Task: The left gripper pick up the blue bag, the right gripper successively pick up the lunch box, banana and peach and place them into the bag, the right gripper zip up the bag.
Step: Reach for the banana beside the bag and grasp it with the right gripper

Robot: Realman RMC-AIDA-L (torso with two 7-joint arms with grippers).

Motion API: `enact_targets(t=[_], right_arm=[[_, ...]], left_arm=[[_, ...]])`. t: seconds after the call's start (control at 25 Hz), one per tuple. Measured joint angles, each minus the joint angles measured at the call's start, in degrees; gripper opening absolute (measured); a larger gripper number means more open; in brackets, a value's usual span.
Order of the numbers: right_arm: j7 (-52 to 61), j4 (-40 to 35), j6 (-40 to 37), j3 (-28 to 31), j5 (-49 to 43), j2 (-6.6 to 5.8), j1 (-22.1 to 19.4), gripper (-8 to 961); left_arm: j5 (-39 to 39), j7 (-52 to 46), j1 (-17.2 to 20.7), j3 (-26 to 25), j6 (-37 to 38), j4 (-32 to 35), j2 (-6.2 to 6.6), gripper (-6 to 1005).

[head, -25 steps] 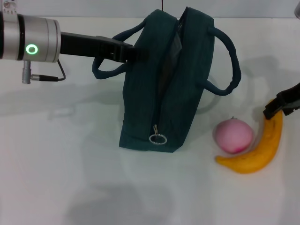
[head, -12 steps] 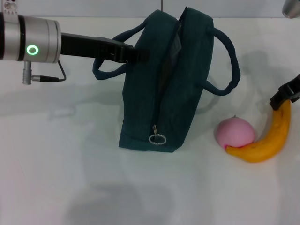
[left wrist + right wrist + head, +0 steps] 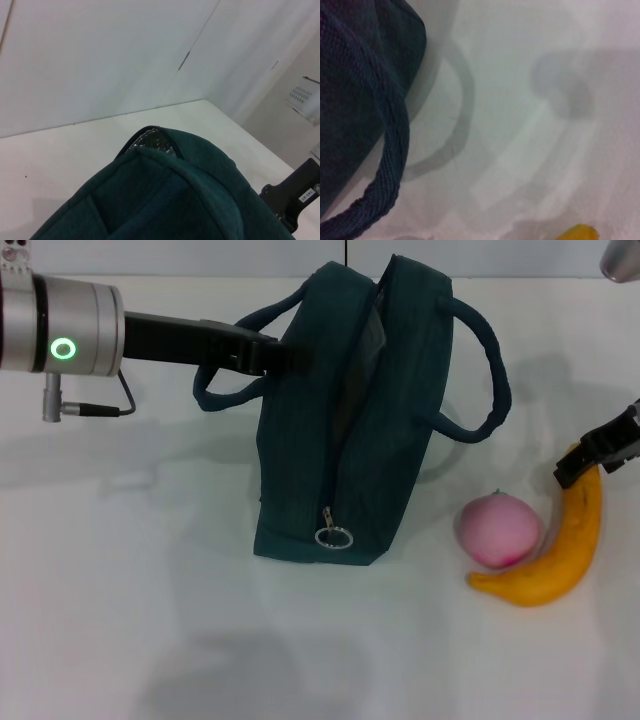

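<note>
The dark blue bag (image 3: 350, 430) stands upright on the white table, its top open and its zip pull (image 3: 334, 536) hanging at the near end. My left gripper (image 3: 280, 352) is shut on the bag's left top edge, by the left handle. The bag's fabric fills the lower part of the left wrist view (image 3: 165, 200). The banana (image 3: 565, 550) lies right of the bag, curved around the pink peach (image 3: 498, 528). My right gripper (image 3: 592, 458) is open at the banana's far end, at the right edge of the head view. The lunch box is not in view.
The bag's right handle (image 3: 485, 370) loops out toward the peach and also shows in the right wrist view (image 3: 390, 170). The banana's tip (image 3: 577, 232) shows there too. The white table (image 3: 150, 590) has bare surface in front and to the left of the bag.
My right gripper swung the banana's far end up and to the right, then back down and left. The bag and my left arm barely moved.
</note>
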Motion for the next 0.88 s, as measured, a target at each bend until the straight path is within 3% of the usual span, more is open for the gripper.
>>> enact_targets(t=[0.28, 0.88], right_arm=[[0.03, 0.51, 0.47, 0.12, 0.20, 0.27, -0.24, 671], [0.33, 2.38, 2.89, 0.11, 0.04, 0.25, 0.06, 670]], left_arm=[[-0.03, 0.12, -0.14, 0.00, 0.00, 0.04, 0.00, 55], [-0.18, -0.04, 0.21, 0.00, 0.15, -0.08, -0.16, 54]])
